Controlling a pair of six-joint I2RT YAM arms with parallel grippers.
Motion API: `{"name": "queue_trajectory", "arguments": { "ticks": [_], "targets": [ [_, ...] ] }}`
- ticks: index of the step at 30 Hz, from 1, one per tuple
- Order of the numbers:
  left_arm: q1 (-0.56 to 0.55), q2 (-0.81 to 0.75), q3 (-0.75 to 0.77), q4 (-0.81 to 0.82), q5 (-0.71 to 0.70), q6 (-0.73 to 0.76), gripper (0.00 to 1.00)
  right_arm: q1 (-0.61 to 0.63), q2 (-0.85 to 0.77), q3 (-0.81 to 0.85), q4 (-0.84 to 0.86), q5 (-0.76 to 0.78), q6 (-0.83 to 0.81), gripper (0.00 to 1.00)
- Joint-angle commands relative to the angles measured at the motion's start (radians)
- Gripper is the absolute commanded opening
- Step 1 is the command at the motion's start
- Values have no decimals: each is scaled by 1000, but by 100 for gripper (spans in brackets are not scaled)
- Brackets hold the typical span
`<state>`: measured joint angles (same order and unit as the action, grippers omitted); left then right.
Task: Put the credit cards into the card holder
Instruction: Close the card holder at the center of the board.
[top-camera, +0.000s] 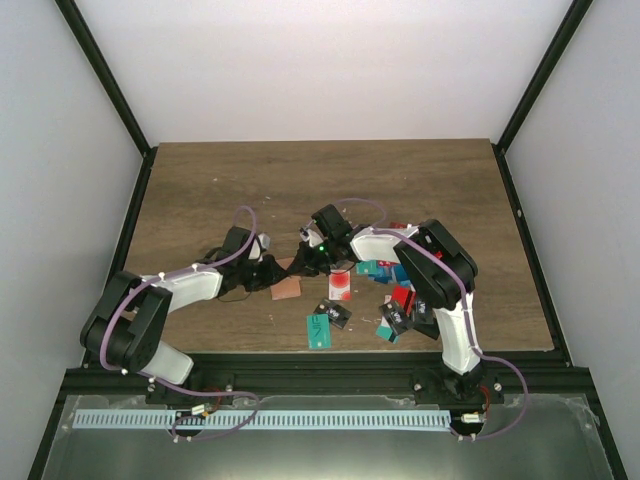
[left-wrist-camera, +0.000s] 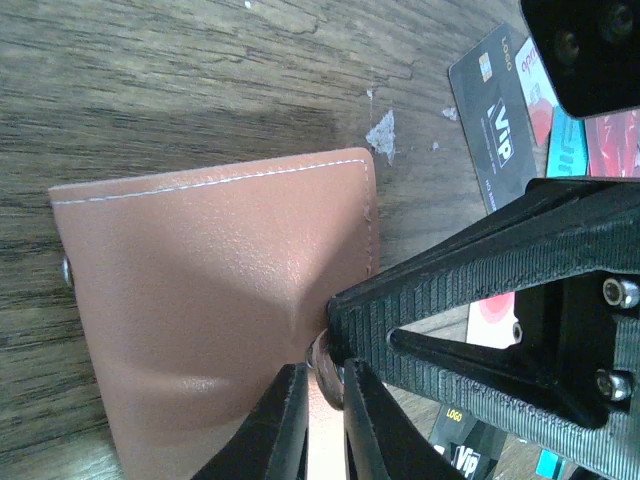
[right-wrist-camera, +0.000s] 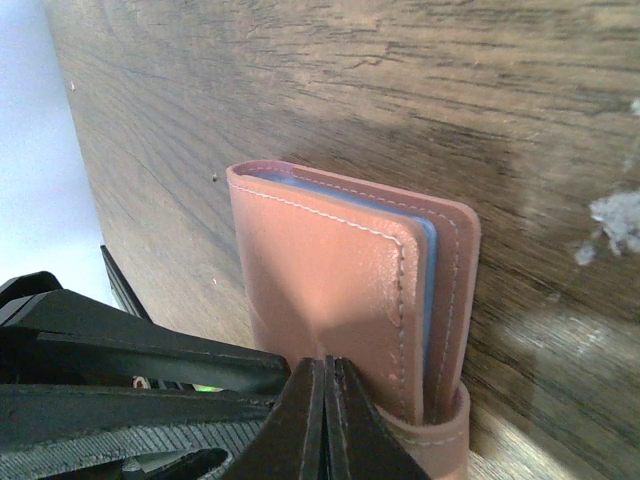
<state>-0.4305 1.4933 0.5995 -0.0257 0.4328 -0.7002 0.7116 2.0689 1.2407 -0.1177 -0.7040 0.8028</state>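
Left jaws pinch card holder (left-wrist-camera: 210, 300) edge; right jaws pressed together, tip touching its cover; cards (top-camera: 319, 330) scattered nearby on bench (top-camera: 300, 180).

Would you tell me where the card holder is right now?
The card holder lies on the table, left of centre in the top view, where the left gripper and right gripper meet, left of the credit cards.
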Motion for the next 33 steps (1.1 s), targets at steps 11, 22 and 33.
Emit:
{"name": "queue_trajectory", "arguments": {
  "ticks": [11,22,33],
  "targets": [
    [-2,61,-15,47,17,19,7,20,5,-9,-75,14,-4,1],
    [-4,68,-23,27,-3,66,4,4,-10,40,-109,15,-32,1],
    [-7,71,1,-12,-19,107,4,-19,26,141,-152,9,-80,1]
  ]
}}
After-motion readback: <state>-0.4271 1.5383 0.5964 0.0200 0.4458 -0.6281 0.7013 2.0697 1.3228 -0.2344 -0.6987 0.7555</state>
